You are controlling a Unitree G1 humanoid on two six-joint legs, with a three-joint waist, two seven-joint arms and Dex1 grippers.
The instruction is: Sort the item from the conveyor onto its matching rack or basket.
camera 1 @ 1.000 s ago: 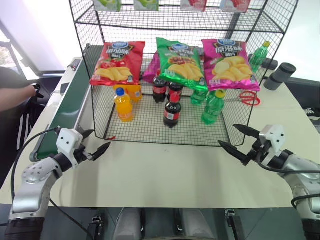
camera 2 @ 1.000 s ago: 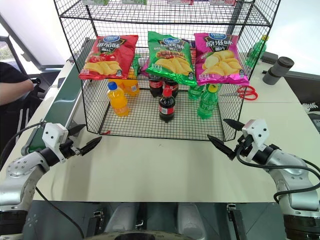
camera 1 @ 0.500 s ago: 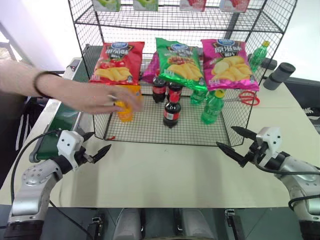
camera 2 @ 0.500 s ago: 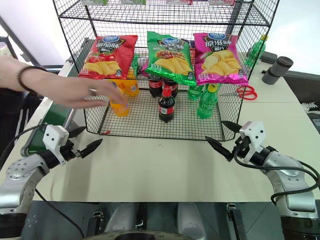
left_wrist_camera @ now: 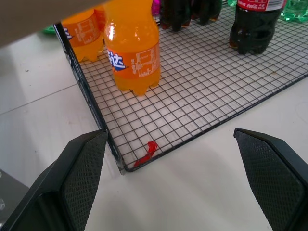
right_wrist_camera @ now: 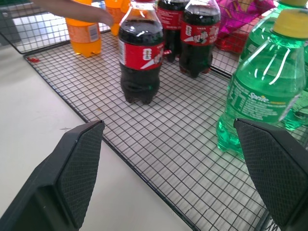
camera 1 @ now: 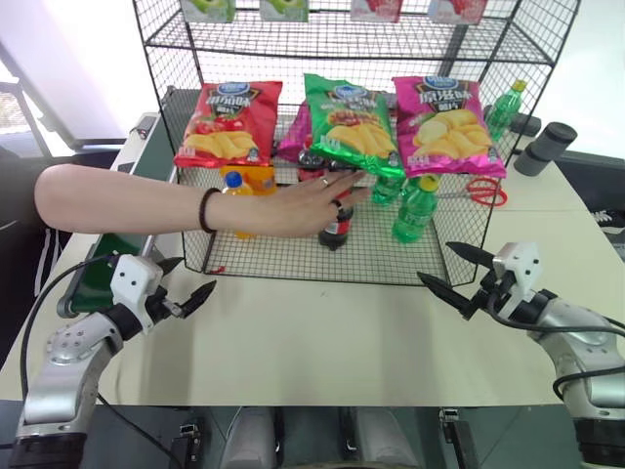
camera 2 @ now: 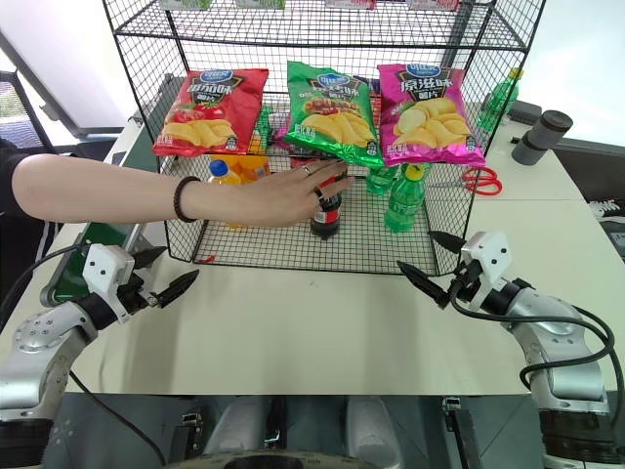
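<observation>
Your pale table carries the black wire rack; ahead of both spread-fingered grippers, a person's hand covers the red-labelled cola bottle.

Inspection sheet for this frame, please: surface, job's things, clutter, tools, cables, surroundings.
Surface: pale tabletop, bare in front of the cage.
Job's things: small cola bottle with red cap upright on the black wire-mesh cage floor; dark-green conveyor belt at the left.
Clutter: orange-drink bottle, green bottles, crisp bags, red scissors.
Tools: left tool and right tool open, holding nothing.
Cables: black cable by left arm.
Surroundings: person's hand reaching into the cage.
</observation>
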